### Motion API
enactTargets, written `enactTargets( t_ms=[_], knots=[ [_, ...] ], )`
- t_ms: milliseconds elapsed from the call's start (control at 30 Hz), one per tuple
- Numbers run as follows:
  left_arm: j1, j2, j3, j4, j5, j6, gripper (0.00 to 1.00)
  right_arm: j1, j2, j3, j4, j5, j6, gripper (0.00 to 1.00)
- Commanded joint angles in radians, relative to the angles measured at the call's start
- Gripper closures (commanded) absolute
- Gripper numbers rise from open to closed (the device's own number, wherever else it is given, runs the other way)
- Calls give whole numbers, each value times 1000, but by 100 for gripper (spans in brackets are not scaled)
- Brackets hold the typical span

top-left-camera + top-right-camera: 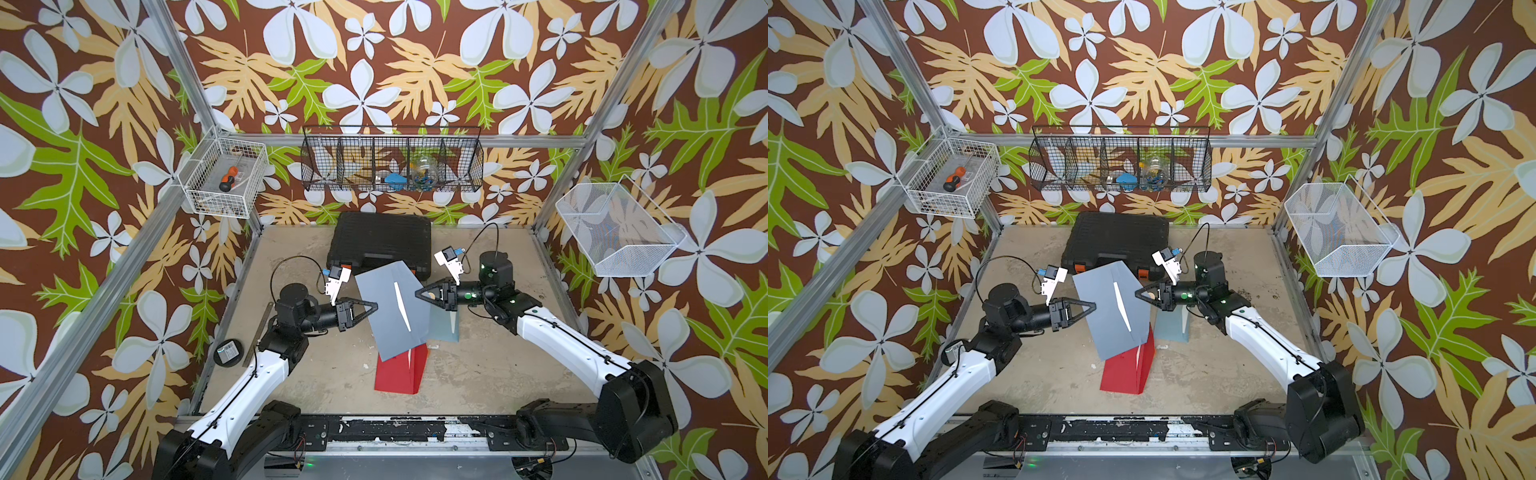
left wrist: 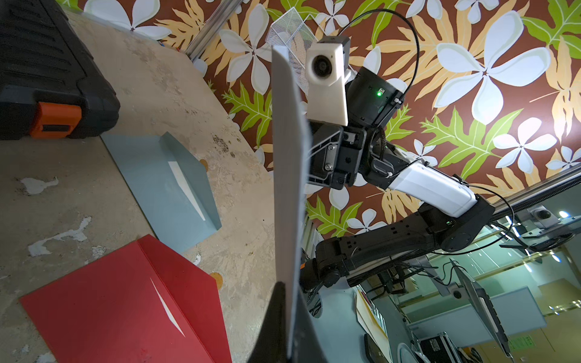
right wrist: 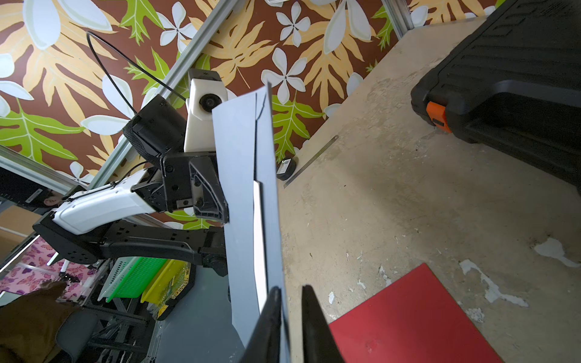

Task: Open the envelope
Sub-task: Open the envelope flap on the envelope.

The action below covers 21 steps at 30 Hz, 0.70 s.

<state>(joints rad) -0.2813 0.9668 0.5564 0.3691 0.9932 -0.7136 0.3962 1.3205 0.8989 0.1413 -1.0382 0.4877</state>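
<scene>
A grey-blue envelope (image 1: 392, 307) (image 1: 1111, 307) hangs tilted above the table between both arms. A white sliver shows along its flap. My left gripper (image 1: 376, 307) (image 1: 1094, 307) is shut on its left edge; in the left wrist view the envelope (image 2: 286, 188) runs edge-on out of the closed left gripper (image 2: 289, 314). My right gripper (image 1: 417, 293) (image 1: 1136, 294) is at the opposite edge. In the right wrist view, the right gripper (image 3: 290, 289) straddles the edge of the envelope (image 3: 242, 188). That edge lies against one finger, with a narrow gap to the other.
A red envelope (image 1: 401, 370) (image 2: 125, 298) lies on the table under the held one, and a pale blue envelope (image 1: 444, 326) (image 2: 163, 185) lies under the right gripper. A black case (image 1: 382, 241) stands behind. A round black object (image 1: 227, 352) and a ruler (image 3: 311, 160) lie at the left.
</scene>
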Motion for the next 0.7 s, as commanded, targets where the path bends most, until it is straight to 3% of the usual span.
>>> enactTargets(
  t_ms=[0, 67, 367, 467, 533, 667],
  knots=[
    [0, -4, 8, 27, 16, 4, 100, -8, -4, -5, 20, -41, -20, 95],
    [-1, -4, 7, 27, 15, 4, 100, -10, -6, -5, 24, -60, -22, 100],
    [0, -5, 7, -13, -28, 33, 100, -29, -31, -52, 151, -136, 54, 100],
    [0, -5, 11, -57, -73, 52, 91, -40, -40, -70, 201, -153, 91, 100],
    [0, -6, 16, -87, -107, 65, 77, -39, -43, -81, 226, -152, 116, 100],
    [1, -12, 27, -138, -174, 70, 60, -40, -32, -68, 135, -94, 73, 100]
  ],
)
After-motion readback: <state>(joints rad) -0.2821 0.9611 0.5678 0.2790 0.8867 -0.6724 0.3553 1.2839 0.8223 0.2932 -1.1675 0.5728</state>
